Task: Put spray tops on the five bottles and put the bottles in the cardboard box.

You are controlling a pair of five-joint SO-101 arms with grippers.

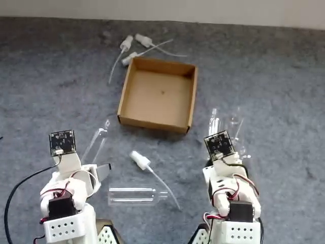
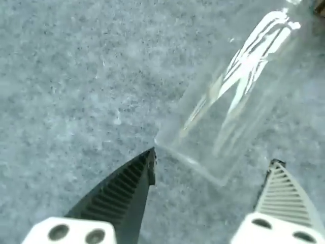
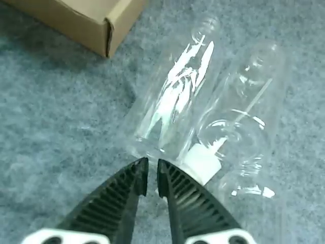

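- Clear plastic left bottle lies just far of the left gripper, with its base toward the gripper and its neck pointing far and slightly right.
- Its long axis runs near-to-far. The left jaws are part open on either side of the base and hold nothing; I'd say they're already lined up across it.
- The left arm is clearly the nearer arm for this bottle.
- The right gripper has its fingers almost pinched together and holds nothing. Its tips stop just short of the base of the inner right bottle.
- The outer right bottle lies alongside it, also near-to-far. A white spray top sits at their near ends; can't tell if it's fitted.
- The cardboard box is in the middle, far of both arms, with no bottles in it yet.
- The surface is grey carpet, with a pale wall at the far edge.
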